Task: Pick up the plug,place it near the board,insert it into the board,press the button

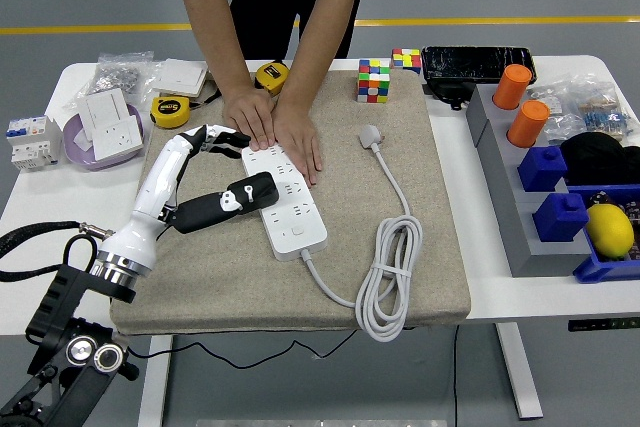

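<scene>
- Looking first at the robot's left hand point(188, 162), we see it lying over the left side of the mat point(430, 247). Its white back is up and its long fingers point(215, 135) are stretched toward the far end of the board. They are extended, not curled, and close on nothing.
- A dark part, which we take for the thumb, runs from the palm toward the plug point(255, 190). We cannot tell whether it touches the plug or only lies beside it.
- The plug is a black, blocky adapter with rounded corners. It sits on the left middle part of the board point(292, 212), tilted a little against the board's long line. We judge it to be seated in a socket or very nearly so, which would explain why the hand is open.
- The board is a long white power strip lying aslant on the mat. The button point(297, 231) shows as a small round mark near its near end, and we judge the press already done.
- A person's hands point(272, 127) lie flat on the board's far end, most likely to keep it from sliding.
- The board's own white cable point(390, 282) lies coiled to the right, well clear of the hand.
- The right arm is not in view.
</scene>
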Controlling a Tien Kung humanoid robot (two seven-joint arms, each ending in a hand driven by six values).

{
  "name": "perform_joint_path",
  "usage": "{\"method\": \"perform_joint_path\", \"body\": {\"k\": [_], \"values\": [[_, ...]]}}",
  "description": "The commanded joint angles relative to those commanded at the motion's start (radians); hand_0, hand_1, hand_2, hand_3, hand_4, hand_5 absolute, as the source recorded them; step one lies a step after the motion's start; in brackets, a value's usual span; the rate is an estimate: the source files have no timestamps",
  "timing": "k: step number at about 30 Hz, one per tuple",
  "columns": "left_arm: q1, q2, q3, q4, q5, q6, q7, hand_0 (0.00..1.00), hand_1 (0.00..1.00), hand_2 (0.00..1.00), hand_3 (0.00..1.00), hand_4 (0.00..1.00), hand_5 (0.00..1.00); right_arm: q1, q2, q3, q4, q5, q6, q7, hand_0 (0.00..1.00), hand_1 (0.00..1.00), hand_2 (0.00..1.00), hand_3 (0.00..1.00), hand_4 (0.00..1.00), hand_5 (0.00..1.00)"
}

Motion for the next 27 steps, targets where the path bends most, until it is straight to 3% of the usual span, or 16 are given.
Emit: {"method": "perform_joint_path", "body": {"k": [5,6,8,11,12,17,18,23,24,27], "values": [[0.007,0.005,0.003,0.015,-0.208,-0.064,0.032,0.946,0.998,0.998,0.998,0.998,0.493,0.003,-0.002,-0.003,0.000,-0.003,0.001,-0.002,0.805,0.710,0.716,0.758,0.998,0.993],[0.005,0.007,0.000,0.019,-0.249,-0.082,0.045,0.738,0.774,0.781,0.998,0.998,0.528,0.004,-0.002,-0.005,0.000,-0.002,0.000,-0.002,0.805,0.710,0.716,0.758,0.998,0.993],[0.001,0.010,-0.001,0.023,-0.258,-0.122,0.069,0.738,0.774,0.781,0.998,0.998,0.528,0.006,-0.002,-0.008,0.000,0.000,0.000,-0.001,0.805,0.710,0.716,0.758,0.998,0.993],[-0.016,0.021,0.005,0.031,-0.140,-0.170,0.118,0.738,0.774,0.781,0.998,0.998,0.528,0.007,-0.003,-0.011,0.000,0.001,0.000,-0.001,0.805,0.710,0.716,0.758,0.998,0.993],[-0.026,0.025,0.011,0.037,-0.097,-0.186,0.138,0.396,0.387,0.456,0.998,0.899,0.370,0.007,-0.004,-0.011,0.000,0.000,0.000,-0.003,0.805,0.709,0.716,0.758,0.998,0.993],[-0.054,0.041,0.047,0.054,0.118,-0.236,0.210,0.396,0.387,0.456,0.998,0.899,0.370,0.009,-0.004,-0.013,0.000,0.002,0.000,-0.004,0.805,0.709,0.716,0.758,0.998,0.993],[-0.058,0.044,0.056,0.057,0.157,-0.242,0.220,0.243,0.094,0.208,0.915,0.660,0.131,0.009,-0.004,-0.014,0.000,0.004,-0.001,-0.003,0.805,0.709,0.716,0.758,0.998,0.991],[-0.087,0.048,0.101,0.079,0.355,-0.261,0.271,0.243,0.094,0.208,0.915,0.660,0.131,0.007,-0.005,-0.012,0.000,0.001,-0.001,-0.006,0.805,0.709,0.716,0.758,0.998,0.991],[-0.093,0.047,0.109,0.083,0.393,-0.267,0.279,0.180,0.020,0.144,0.856,0.515,0.002,0.006,-0.005,-0.011,0.000,0.000,-0.001,-0.006,0.805,0.709,0.716,0.758,0.998,0.989],[-0.114,0.044,0.136,0.104,0.446,-0.294,0.311,0.180,0.020,0.144,0.856,0.515,0.002,0.002,-0.003,-0.008,0.000,-0.004,0.000,-0.009,0.805,0.709,0.716,0.758,0.998,0.989]]}}
